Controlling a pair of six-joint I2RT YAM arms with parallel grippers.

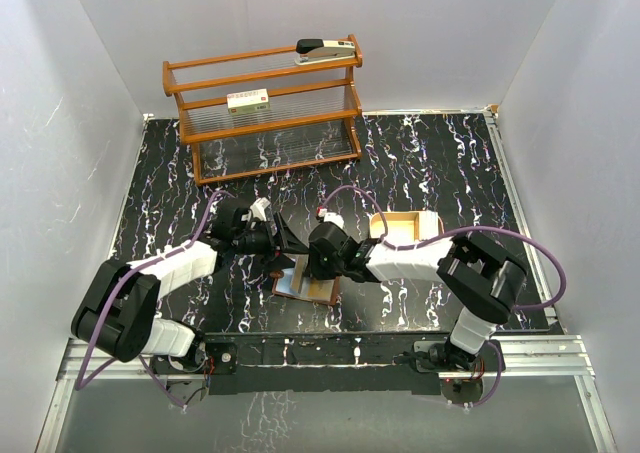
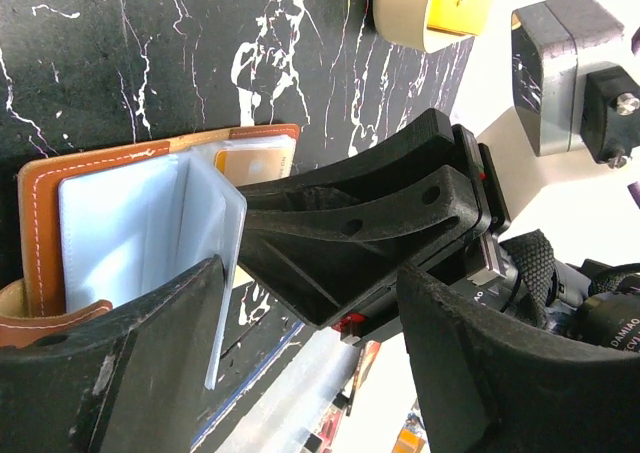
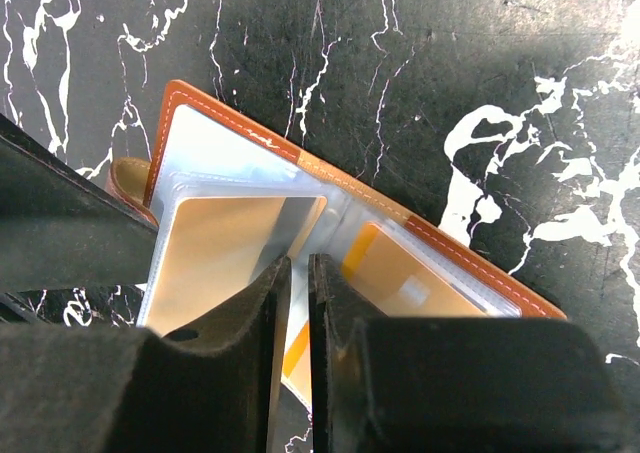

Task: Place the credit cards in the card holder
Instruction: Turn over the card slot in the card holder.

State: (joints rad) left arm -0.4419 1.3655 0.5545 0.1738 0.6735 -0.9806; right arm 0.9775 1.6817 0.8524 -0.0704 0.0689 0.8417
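While open, card holder (image 3: 225, 148) beneath tool (image 3: 298, 273)

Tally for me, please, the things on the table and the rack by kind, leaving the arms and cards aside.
Wooden rack: 1
Stapler: 1
White box: 1
Tan tray: 1
Card holder: 1
Total: 5

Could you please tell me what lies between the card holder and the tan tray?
In the top external view, only the right gripper and its wrist hang over the stretch from card holder to tan tray; nothing loose shows.
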